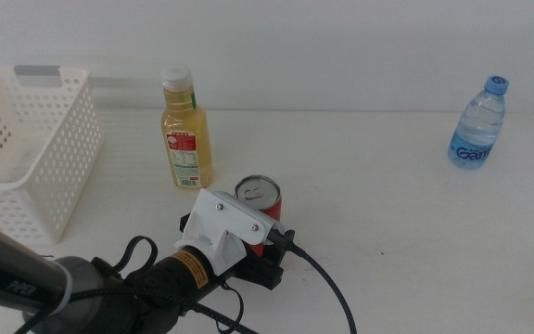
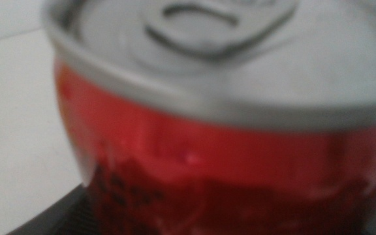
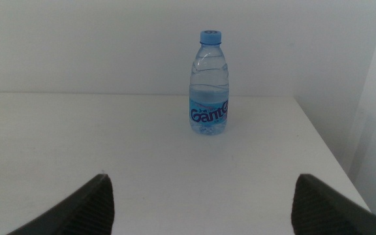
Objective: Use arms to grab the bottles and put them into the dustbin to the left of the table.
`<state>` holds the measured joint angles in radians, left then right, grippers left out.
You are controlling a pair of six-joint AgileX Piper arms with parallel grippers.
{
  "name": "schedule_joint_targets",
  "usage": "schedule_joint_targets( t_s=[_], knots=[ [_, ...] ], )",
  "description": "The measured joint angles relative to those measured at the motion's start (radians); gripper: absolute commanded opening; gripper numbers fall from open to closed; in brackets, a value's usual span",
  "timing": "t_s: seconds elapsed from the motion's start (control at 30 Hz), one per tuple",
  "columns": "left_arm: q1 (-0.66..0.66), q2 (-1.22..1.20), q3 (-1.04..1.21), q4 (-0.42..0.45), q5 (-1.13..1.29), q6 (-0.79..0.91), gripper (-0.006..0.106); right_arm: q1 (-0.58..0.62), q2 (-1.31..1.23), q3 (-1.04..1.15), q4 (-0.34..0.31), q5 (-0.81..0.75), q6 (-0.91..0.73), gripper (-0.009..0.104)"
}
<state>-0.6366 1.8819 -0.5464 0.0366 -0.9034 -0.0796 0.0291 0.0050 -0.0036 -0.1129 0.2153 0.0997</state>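
A slim red can [image 1: 260,201] stands upright at the table's front middle. My left gripper [image 1: 269,252] comes in from the lower left and is open around the can's lower body. The can [image 2: 227,156] fills the left wrist view, blurred. A yellow juice bottle [image 1: 185,130] with a white cap stands just behind and to the left of the can. A small clear water bottle [image 1: 479,124] with a blue cap stands at the far right and shows in the right wrist view [image 3: 209,85]. My right gripper [image 3: 202,181] is open and empty, well short of it. The white dustbin [image 1: 35,139] is at the left.
The white table [image 1: 369,204] ends close to the right of the water bottle, where its edge [image 3: 325,150] shows. A black cable [image 1: 327,278] trails from the left arm across the front.
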Motion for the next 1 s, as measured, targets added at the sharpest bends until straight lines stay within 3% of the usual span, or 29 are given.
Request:
schedule_joint_targets(
  t_s=[0.33, 0.43, 0.57, 0.67, 0.73, 0.83, 1.0],
  knots=[
    [0.000, 0.032, -0.002, 0.000, 0.006, 0.000, 0.094, 0.000, 0.000, 0.000, 0.000, 0.000, 0.000, 0.088],
    [0.000, 0.034, -0.002, 0.005, 0.007, 0.000, 0.087, 0.000, 0.000, 0.000, 0.000, 0.000, 0.000, 0.088],
    [0.000, 0.034, -0.002, 0.007, 0.007, 0.000, 0.071, 0.000, 0.000, 0.000, 0.000, 0.000, 0.000, 0.088],
    [0.000, 0.034, -0.002, 0.005, 0.004, 0.003, 0.050, 0.000, 0.000, 0.000, 0.000, 0.000, 0.000, 0.088],
    [0.000, 0.030, -0.002, 0.005, 0.005, 0.003, 0.016, 0.000, 0.000, 0.000, 0.000, 0.000, 0.000, 0.088],
    [0.000, -0.017, -0.002, 0.007, 0.085, 0.001, 0.007, 0.000, 0.000, 0.000, 0.000, 0.000, 0.000, 0.088],
    [0.000, -0.201, -0.002, 0.009, 0.274, -0.008, 0.006, 0.000, 0.000, 0.000, 0.000, 0.000, 0.000, 0.088]
  ],
)
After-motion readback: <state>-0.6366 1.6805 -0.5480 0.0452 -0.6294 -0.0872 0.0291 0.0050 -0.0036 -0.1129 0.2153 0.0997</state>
